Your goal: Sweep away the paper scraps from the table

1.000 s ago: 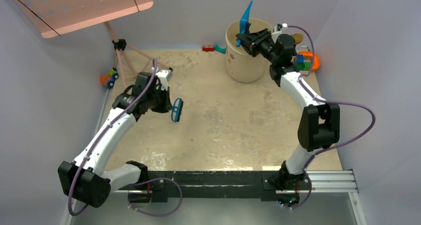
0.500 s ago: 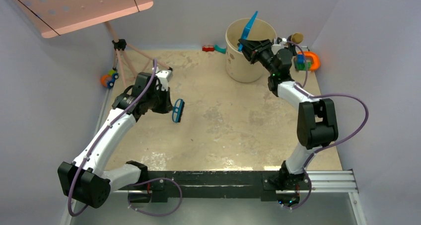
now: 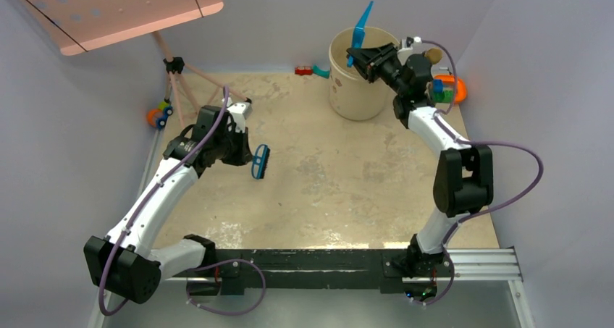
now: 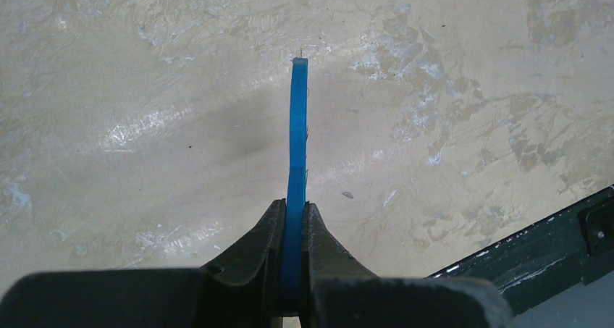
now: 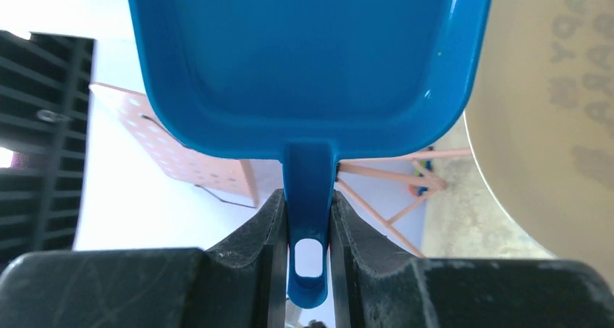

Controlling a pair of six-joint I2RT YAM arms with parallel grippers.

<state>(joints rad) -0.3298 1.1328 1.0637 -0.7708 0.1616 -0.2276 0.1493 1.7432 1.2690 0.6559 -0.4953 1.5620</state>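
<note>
No paper scraps show in any view; the beige table (image 3: 326, 183) looks bare of them. My right gripper (image 3: 360, 55) is shut on the handle of the blue dustpan (image 3: 360, 25), holding it upended over the cream bucket (image 3: 356, 89) at the back. In the right wrist view the dustpan (image 5: 304, 60) looks empty and the jaws (image 5: 308, 230) pinch its handle. My left gripper (image 3: 246, 154) is shut on the blue brush (image 3: 259, 161), held well above the table left of centre. In the left wrist view the brush (image 4: 297, 140) shows edge-on between the jaws (image 4: 293, 219).
Colourful toys lie at the back: a red and teal piece (image 3: 311, 71), an orange and green cluster (image 3: 449, 89) right of the bucket, an orange toy (image 3: 159, 114) by the pink tripod (image 3: 181, 74). The black front edge (image 3: 318, 259) bounds the table.
My right gripper has shifted the dustpan slightly over the bucket's mouth, tilting it one way and back. The left arm and brush have stayed still.
</note>
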